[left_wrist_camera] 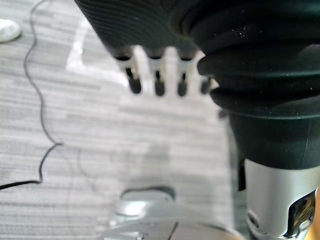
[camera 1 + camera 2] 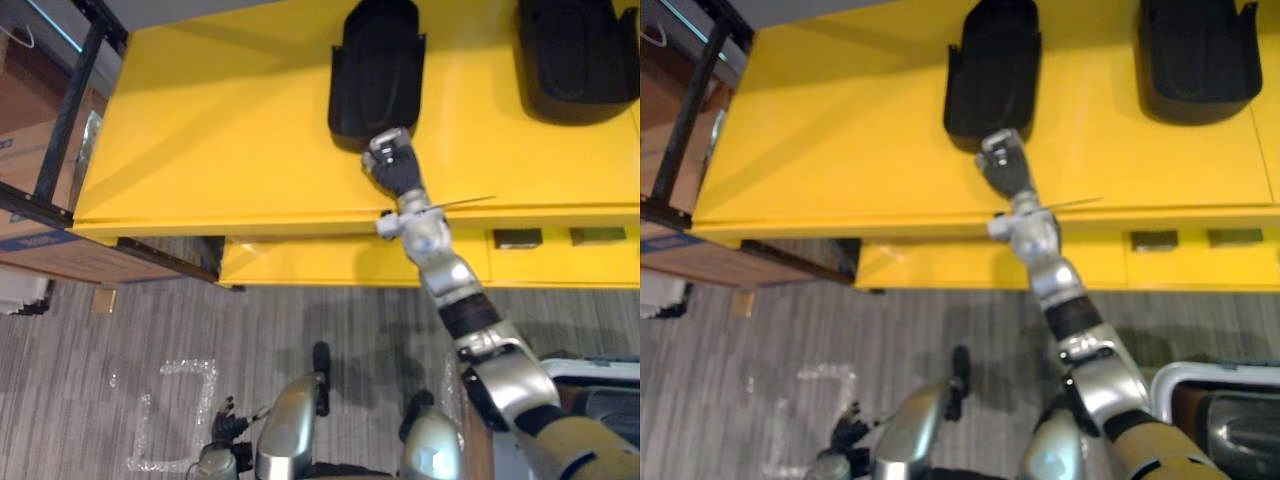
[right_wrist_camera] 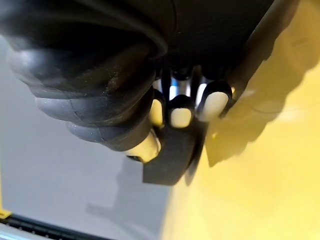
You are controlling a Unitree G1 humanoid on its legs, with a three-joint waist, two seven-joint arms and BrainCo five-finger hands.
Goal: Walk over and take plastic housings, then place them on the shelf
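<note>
Right arm (image 2: pixel 455 290): stretched forward, nearly straight, wrist in line with it.
Right hand (image 2: pixel 392 160): fingers (image 3: pixel 181 116) curled, thumb (image 3: pixel 145 146) opposite, the edge of the black housing (image 3: pixel 172 155) pinched between them.
Left arm (image 2: pixel 288 425): hanging low at the side.
Left hand (image 2: pixel 224 425): fingers (image 1: pixel 159 85) straight in a row, relaxed, pointing down.

The right housing (image 2: pixel 575 55) runs off the picture's top at the yellow shelf's (image 2: pixel 220 130) far edge; the right hand (image 2: pixel 392 160) covers the left housing's (image 2: pixel 375 70) near end.
</note>
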